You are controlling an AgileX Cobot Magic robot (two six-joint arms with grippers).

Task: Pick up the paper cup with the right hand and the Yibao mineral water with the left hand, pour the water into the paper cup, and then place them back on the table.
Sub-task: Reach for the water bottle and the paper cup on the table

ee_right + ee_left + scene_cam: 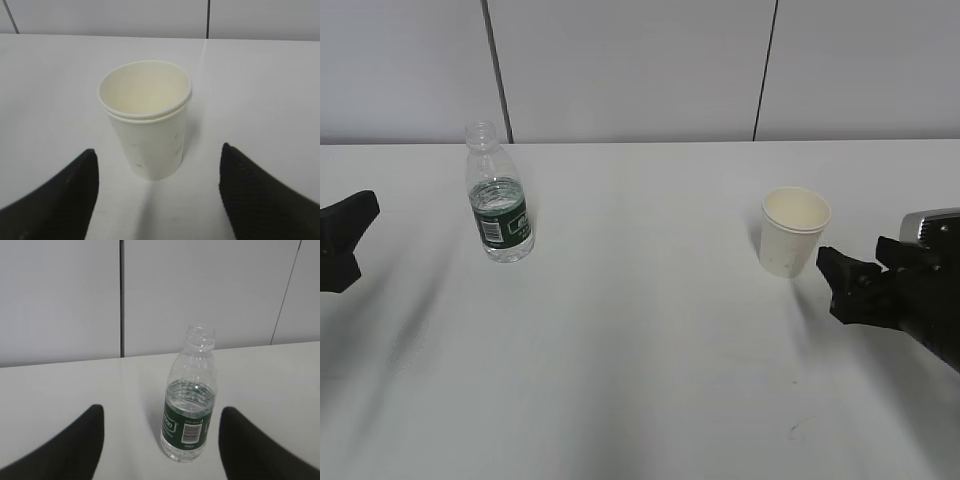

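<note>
Yibao mineral water [189,410]: dark green label with a white barcode patch, bars visible, digits too small to read. White lettering left of the barcode, partly wrapped out of view, not legible. Exterior view shows the same label, text blurred. Paper cup [146,117] is plain, no print.

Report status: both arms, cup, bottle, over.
Left gripper open, lined up on bottle, not touching. Right gripper open, short of paper cup. Both upright on table. Nothing in the way.
</note>
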